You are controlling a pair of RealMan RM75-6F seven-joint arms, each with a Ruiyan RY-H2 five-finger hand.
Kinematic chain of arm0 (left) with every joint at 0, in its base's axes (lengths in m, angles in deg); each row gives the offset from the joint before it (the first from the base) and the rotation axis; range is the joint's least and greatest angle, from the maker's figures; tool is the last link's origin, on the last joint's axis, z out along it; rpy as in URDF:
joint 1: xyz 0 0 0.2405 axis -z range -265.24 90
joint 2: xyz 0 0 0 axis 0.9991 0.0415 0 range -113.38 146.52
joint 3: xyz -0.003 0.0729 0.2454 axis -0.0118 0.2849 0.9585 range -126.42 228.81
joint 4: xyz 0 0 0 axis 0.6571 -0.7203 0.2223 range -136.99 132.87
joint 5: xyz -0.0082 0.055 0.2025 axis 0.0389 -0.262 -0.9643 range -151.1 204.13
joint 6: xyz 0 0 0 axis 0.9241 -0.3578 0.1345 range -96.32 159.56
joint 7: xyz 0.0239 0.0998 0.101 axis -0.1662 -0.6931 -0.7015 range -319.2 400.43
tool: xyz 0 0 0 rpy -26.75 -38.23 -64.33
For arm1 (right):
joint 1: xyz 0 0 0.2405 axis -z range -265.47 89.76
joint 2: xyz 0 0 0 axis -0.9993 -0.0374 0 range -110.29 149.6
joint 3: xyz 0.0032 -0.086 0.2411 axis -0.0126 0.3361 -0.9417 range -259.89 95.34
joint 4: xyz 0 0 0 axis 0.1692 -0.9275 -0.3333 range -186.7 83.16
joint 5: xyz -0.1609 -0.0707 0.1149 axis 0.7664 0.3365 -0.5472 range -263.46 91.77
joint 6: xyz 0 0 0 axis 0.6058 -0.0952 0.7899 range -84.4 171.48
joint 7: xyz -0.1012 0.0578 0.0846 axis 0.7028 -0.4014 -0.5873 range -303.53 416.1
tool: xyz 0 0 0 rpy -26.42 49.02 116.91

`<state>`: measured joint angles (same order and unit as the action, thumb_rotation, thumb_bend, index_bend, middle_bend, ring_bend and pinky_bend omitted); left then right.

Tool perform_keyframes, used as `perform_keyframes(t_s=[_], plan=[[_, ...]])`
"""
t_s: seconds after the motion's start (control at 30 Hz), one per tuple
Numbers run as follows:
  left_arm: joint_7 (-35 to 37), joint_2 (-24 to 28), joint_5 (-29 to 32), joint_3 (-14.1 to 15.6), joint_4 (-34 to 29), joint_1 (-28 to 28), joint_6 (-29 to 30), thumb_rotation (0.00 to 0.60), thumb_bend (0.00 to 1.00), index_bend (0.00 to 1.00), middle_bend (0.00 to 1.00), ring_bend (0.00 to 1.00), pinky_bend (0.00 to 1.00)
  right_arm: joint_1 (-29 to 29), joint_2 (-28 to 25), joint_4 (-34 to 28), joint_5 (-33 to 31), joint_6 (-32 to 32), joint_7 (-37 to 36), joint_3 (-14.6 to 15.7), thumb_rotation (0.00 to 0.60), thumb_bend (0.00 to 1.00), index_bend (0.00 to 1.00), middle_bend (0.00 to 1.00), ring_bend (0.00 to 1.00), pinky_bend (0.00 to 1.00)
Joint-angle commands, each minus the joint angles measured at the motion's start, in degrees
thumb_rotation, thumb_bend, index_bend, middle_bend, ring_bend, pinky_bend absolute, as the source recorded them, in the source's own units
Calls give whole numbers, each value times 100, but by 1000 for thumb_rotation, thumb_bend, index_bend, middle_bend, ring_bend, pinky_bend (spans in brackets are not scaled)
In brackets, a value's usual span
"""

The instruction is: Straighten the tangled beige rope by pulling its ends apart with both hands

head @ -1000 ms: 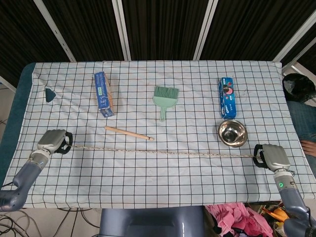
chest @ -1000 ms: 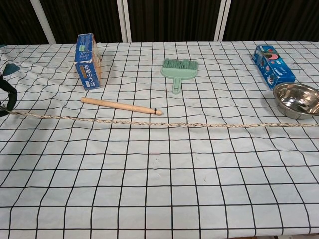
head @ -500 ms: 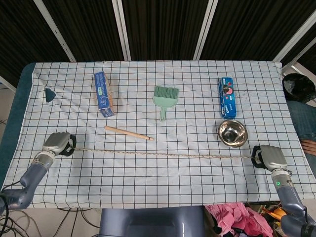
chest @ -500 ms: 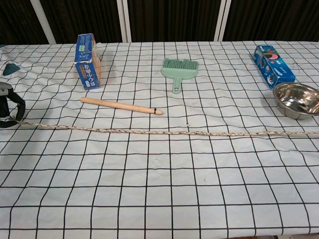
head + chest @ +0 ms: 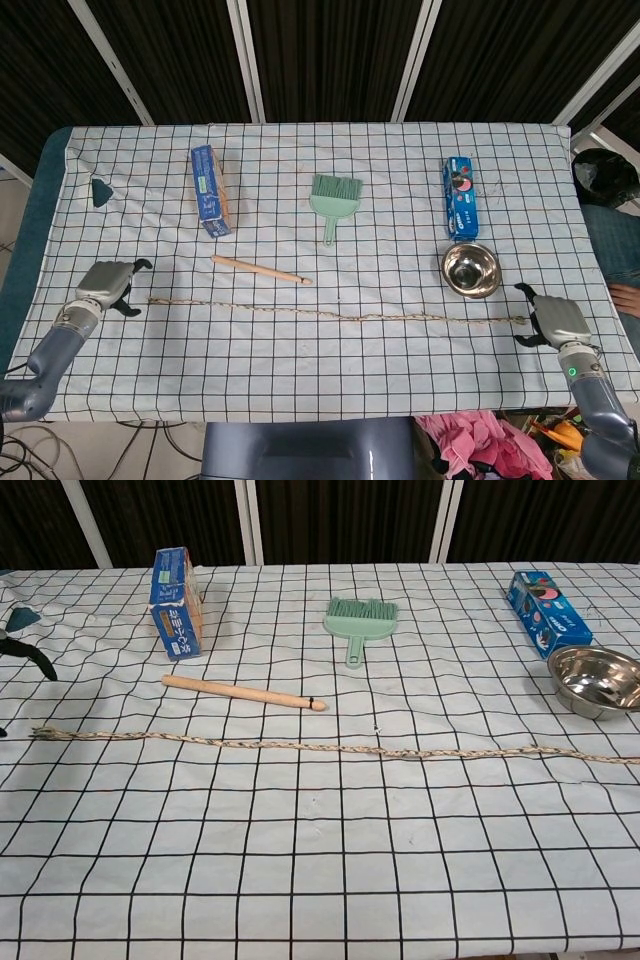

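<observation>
Rope (image 5: 335, 314) lying nearly straight across the near half of the checked surface (image 5: 320, 370), running from 9 o'clock to 3 o'clock with slight waviness; in the chest view the same rope (image 5: 330, 748) spans almost the full width of the frame. Left hand (image 5: 104, 285) at the 9 o'clock end, moving close to the surface with fingers (image 5: 133, 268) spread wide, holding nothing; the rope's frayed end lies just beside it, apart from the fingers. Right hand (image 5: 556, 323) at the 3 o'clock end, fingers likewise spread and empty, the other rope tip just beside them.

Other items, all on the far side of the rope: wooden stick (image 5: 261, 269) near the rope at 11 o'clock from centre; blue box (image 5: 211, 190) beyond it; green brush (image 5: 333, 201) at 12 o'clock, bristles pointing away; steel bowl (image 5: 471, 270) at 2 o'clock, near the rope; blue packet (image 5: 460, 197) just beyond the bowl. A small dark triangle (image 5: 101, 190) lies near the far left edge.
</observation>
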<state>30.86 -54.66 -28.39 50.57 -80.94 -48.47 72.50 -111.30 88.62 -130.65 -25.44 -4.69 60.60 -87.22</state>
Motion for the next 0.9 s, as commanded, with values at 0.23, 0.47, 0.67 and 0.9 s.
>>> perform_keyframes(t_s=[0.23, 0.47, 0.67, 0.9], plan=[[-488, 1359, -223, -209, -1707, -325, 1332, 600, 139, 216, 592, 495, 415, 393, -1101, -1417, -11, -1729, 75, -672, 600, 145, 24, 512, 705, 640], [-1493, 1939, -855, 65, -3247, -1364, 3716, 600, 115, 172, 256, 127, 167, 834, -1057, -2007, 1073, -3291, 619, -504, 600, 144, 22, 244, 343, 287], [-1115, 1548, -1807, 497, -3011, -2478, 5142, 600, 66, 136, 180, 64, 48, 1231, -763, -2092, 2257, -3876, 1010, 138, 600, 144, 24, 208, 323, 264], [-358, 1046, -2670, 984, -2004, -3366, 5736, 600, 57, 110, 102, 0, 0, 1563, -48, -1618, 2886, -4130, 1127, 577, 600, 136, 21, 189, 298, 254]])
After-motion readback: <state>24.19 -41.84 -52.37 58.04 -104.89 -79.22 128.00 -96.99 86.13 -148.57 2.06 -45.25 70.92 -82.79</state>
